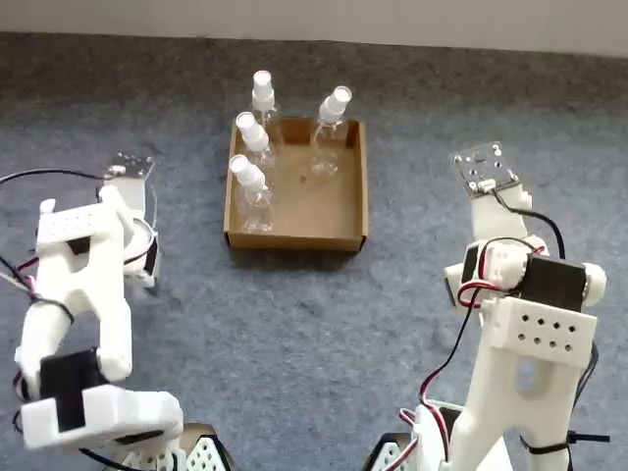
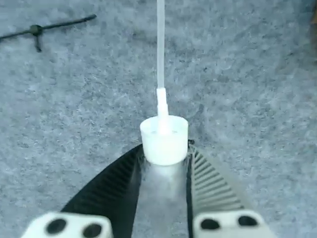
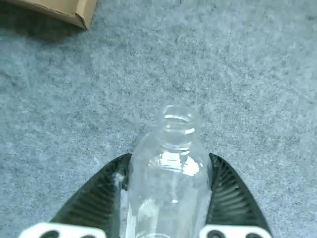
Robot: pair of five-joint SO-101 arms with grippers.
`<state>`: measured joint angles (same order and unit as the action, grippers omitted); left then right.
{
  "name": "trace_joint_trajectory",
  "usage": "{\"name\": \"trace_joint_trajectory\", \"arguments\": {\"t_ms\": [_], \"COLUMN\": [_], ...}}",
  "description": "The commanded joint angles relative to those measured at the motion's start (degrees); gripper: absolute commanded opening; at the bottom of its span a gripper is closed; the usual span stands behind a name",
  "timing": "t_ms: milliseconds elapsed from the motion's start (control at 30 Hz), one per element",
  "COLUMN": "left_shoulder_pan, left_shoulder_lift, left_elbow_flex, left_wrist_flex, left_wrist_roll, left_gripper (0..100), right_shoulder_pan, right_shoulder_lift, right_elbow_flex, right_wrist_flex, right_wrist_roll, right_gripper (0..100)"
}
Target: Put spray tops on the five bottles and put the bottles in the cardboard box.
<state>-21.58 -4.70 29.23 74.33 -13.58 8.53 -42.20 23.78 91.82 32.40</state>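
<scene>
My left gripper (image 2: 164,151) is shut on a white spray top (image 2: 164,136). Its thin dip tube (image 2: 160,44) sticks straight out over the grey carpet. My right gripper (image 3: 169,161) is shut on a clear bottle (image 3: 171,183) whose threaded neck is open, with no top on it. In the high view the left arm (image 1: 93,255) stands left of the cardboard box (image 1: 294,238) and the right arm (image 1: 530,314) stands to its right. Several clear bottles with white spray tops (image 1: 250,182) stand upright in the box, mostly along its left and far sides.
A corner of the box (image 3: 59,10) shows beyond the held bottle. A black cable tie (image 2: 37,30) lies on the carpet past the left gripper. Open carpet (image 1: 304,324) lies between the two arms in front of the box.
</scene>
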Motion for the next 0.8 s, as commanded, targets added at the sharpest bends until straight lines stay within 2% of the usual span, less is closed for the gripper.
{"name": "trace_joint_trajectory", "arguments": {"t_ms": [0,67,200,267,333,500,700,767], "left_shoulder_pan": [-0.48,-0.57,-0.92,-1.80,-3.21,-8.13,-9.45,-9.36], "left_shoulder_lift": [4.53,4.79,4.62,4.62,4.62,4.70,5.14,5.23], "left_elbow_flex": [-3.56,-3.74,-3.82,-3.91,-5.58,-11.38,-11.91,-11.74], "left_wrist_flex": [-0.26,-0.09,0.09,0.09,0.09,0.09,0.09,0.09], "left_wrist_roll": [-9.23,-14.33,-32.18,-37.80,-38.24,-36.31,-35.60,-29.98], "left_gripper": [0,0,1,1,4,20,17,14], "right_shoulder_pan": [-0.13,-0.13,-0.31,-0.31,-0.31,-0.31,-0.31,-0.31], "right_shoulder_lift": [-1.27,-1.27,-1.27,-1.36,-1.36,-1.36,-1.36,-1.36], "right_elbow_flex": [-0.57,-0.57,-0.57,-0.57,-0.57,-0.57,-0.57,-0.57], "right_wrist_flex": [-0.75,-0.75,-0.75,-0.75,-0.75,-0.75,-0.75,-0.75], "right_wrist_roll": [0.62,0.62,0.62,0.62,0.62,0.62,0.62,0.62], "right_gripper": [10.9,10.9,10.9,10.9,10.9,10.9,10.9,10.9]}}
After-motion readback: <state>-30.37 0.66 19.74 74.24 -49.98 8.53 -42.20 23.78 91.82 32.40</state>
